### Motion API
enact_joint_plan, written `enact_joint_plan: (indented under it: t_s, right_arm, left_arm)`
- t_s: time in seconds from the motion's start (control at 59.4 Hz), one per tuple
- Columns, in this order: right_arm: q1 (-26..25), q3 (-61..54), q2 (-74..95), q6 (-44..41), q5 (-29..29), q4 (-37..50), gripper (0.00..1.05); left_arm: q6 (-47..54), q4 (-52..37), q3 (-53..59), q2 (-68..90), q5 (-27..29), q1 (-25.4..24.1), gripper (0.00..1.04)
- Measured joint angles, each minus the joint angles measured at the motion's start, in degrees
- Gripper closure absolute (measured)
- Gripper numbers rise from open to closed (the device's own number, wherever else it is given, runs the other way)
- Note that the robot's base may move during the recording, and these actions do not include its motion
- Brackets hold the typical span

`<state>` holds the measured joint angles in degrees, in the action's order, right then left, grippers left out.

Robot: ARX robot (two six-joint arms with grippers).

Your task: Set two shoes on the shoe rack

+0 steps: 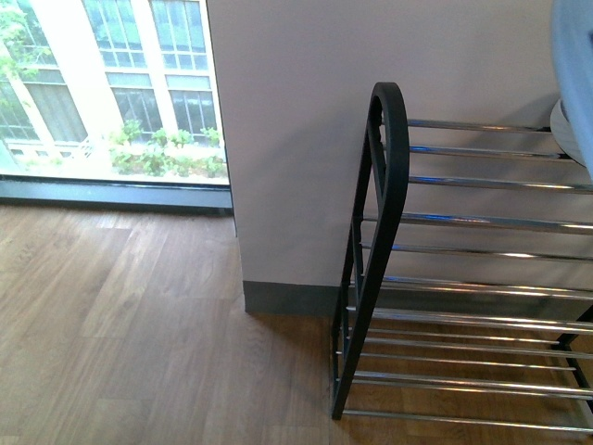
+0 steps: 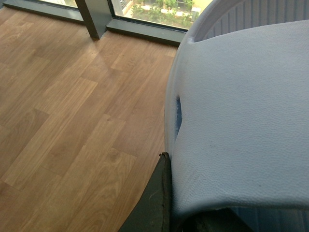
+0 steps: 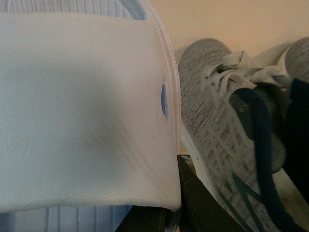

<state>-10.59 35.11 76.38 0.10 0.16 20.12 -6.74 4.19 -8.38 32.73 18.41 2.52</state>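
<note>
Pale blue foam slide [image 3: 82, 111] with a broad textured strap filling nine o'clock side, close to lens, grey knit sneaker [image 3: 217, 125] with grey laces and navy lining just beside it at three o'clock, cream wall [image 3: 231, 19] behind at twelve.

Each wrist view shows only a sliver of dark gripper finger [image 2: 157, 203]. The right one [image 3: 193, 198] looks alike. Each jaw is shut on a sandal.

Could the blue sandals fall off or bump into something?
Maybe. The rack has only thin rods with gaps, so a sandal set down crooked could tip or slip between them. In the right wrist view, the sandal is very close to a grey sneaker and might nudge it. The left sandal fills half its camera, hiding what is underneath.
</note>
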Motion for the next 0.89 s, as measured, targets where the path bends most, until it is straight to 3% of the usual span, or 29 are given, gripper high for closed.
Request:
enact_joint_plan:
  t_s: [0.303,0.673,0.892]
  right_arm:
    - [1.2,9.1,10.7,-6.2,0.9,-6.1,1.03]
    - [0.7,17.7,20.5,-15.2,9.6,-7.0,1.03]
    - [1.2,21.7,23.5,-14.9,10.8,-9.2,1.03]
  left_arm:
    - [0.0,0.0,0.0,0.0,0.0,0.0,1.03]
    - [0.0,0.0,0.0,0.0,0.0,0.0,1.03]
    - [0.0,0.0,0.0,0.0,0.0,0.0,1.03]
